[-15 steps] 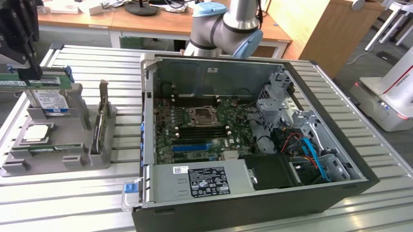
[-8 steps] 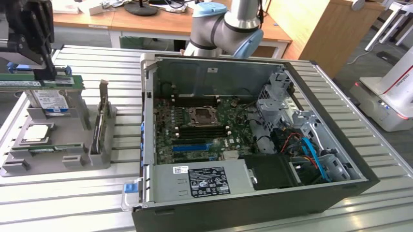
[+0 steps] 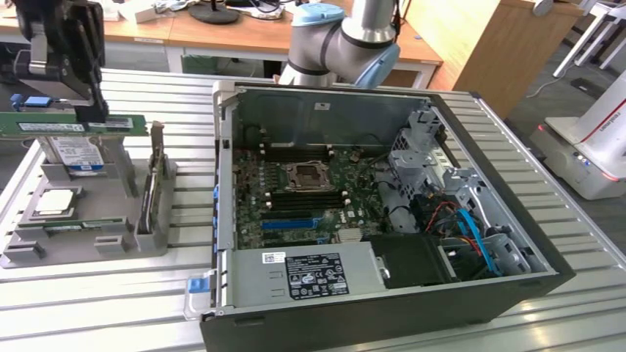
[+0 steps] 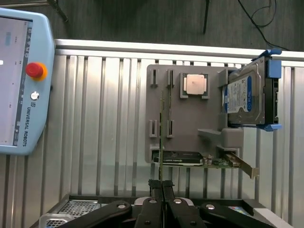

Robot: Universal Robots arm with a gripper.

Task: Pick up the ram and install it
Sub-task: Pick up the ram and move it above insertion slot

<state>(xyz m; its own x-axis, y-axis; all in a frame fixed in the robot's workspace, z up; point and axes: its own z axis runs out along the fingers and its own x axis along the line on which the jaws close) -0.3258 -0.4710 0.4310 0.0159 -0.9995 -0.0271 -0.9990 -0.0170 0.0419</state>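
Note:
The ram (image 3: 59, 126) is a long green stick with a white label, lifted level above the grey parts tray (image 3: 127, 242) at the exterior view's left. My gripper (image 3: 93, 115) is shut on its upper edge a little off its middle. In the wrist view the ram (image 4: 161, 133) appears edge-on as a thin line running out from between the closed fingertips of the gripper (image 4: 161, 184), over the tray (image 4: 190, 124). The open computer case (image 3: 547, 257) lies to the exterior view's right, with its motherboard (image 3: 303, 191) exposed and well apart from the ram.
The tray holds a blue-labelled hard drive (image 3: 78, 158) (image 4: 242, 95), a square silver processor (image 3: 54, 202) (image 4: 195, 84) and an expansion card (image 4: 209, 161). A teach pendant (image 4: 19, 80) lies on the slatted metal table. The arm's base (image 3: 342, 44) stands behind the case.

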